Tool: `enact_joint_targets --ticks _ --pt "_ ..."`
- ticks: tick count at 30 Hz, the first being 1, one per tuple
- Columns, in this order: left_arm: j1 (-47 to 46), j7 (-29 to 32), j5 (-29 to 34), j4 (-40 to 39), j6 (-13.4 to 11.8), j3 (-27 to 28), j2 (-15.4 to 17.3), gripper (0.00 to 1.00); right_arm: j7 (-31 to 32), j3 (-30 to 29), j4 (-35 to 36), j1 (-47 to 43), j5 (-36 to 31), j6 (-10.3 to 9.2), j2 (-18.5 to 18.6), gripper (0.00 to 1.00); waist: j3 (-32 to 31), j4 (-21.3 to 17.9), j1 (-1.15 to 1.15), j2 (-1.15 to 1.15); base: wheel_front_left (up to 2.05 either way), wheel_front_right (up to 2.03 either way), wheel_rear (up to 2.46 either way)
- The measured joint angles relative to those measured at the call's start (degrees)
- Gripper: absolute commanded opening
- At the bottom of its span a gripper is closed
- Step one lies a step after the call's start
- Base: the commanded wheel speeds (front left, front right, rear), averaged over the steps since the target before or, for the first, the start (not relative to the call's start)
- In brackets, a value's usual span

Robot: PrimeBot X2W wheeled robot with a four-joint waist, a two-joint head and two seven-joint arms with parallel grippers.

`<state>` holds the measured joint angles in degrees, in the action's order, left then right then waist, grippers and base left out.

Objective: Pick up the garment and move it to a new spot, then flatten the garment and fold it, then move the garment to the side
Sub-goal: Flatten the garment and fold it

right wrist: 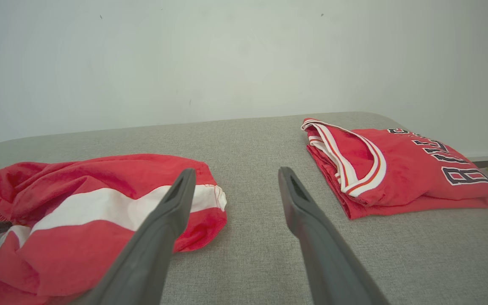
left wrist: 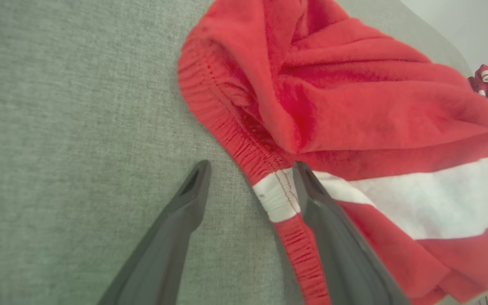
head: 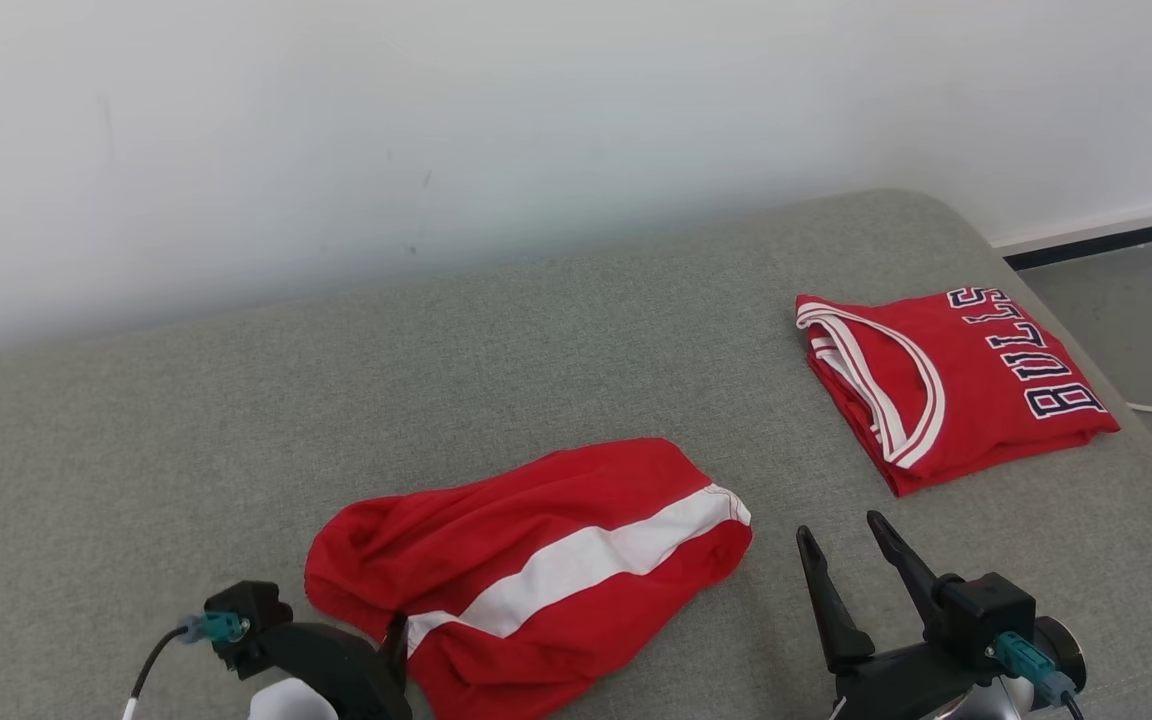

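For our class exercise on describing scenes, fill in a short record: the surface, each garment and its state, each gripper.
Surface: grey woven fabric cushion
Garment to handle: crumpled red cloth shorts with a white stripe, unfolded
Other garment: folded red BULLS jersey, at the right, apart
Left gripper: open, straddling the shorts' elastic waistband edge
Right gripper: open, over bare cushion between the garments
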<state>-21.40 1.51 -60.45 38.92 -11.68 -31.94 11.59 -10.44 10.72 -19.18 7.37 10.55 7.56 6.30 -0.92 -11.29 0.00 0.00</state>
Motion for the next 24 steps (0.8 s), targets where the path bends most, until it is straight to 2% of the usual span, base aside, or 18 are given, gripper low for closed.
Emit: enact_joint_targets --ticks 9,10,11,12,13,17,24 --pt "-2.85 3.89 0.67 3.31 0.09 -2.63 -1.27 1.0 0.01 0.55 0.11 0.87 0.01 0.0 0.11 1.0 0.59 -0.76 0.0 0.0 0.0 0.0 0.0" --pt "-2.99 4.32 0.89 3.65 0.07 -3.02 -1.36 0.96 0.01 0.55 0.11 0.88 0.01 0.0 0.13 1.0 0.64 -0.89 0.0 0.0 0.0 0.0 0.0" --pt "-3.07 4.79 0.96 4.02 0.01 -3.31 -1.44 0.53 0.01 0.57 0.12 0.88 0.02 0.0 0.15 1.0 0.69 -1.03 0.0 0.0 0.0 0.0 0.0" --pt "-3.15 5.01 1.01 4.26 -0.13 -3.52 -1.47 0.23 0.0 0.53 0.13 0.88 0.02 0.0 0.16 1.0 0.74 -1.15 0.0 0.0 0.0 0.0 0.0" --pt "-3.24 4.86 1.3 4.56 -0.38 -3.65 -1.43 0.0 0.0 0.52 0.12 0.88 0.02 0.0 0.15 1.0 0.79 -1.27 0.0 0.0 0.0 0.0 0.0" --pt "-3.51 0.03 3.38 5.28 -1.26 -3.54 -0.79 0.0 -0.14 0.43 0.08 0.89 0.02 0.0 0.13 1.0 1.06 -1.6 0.0 0.0 0.0 0.0 0.0" --pt "-7.89 -9.96 7.7 5.3 -0.52 -3.33 1.26 0.0 -0.16 0.15 -0.04 0.89 0.0 0.0 -0.04 1.0 1.24 -1.5 0.0 0.0 0.0 0.0 0.0"
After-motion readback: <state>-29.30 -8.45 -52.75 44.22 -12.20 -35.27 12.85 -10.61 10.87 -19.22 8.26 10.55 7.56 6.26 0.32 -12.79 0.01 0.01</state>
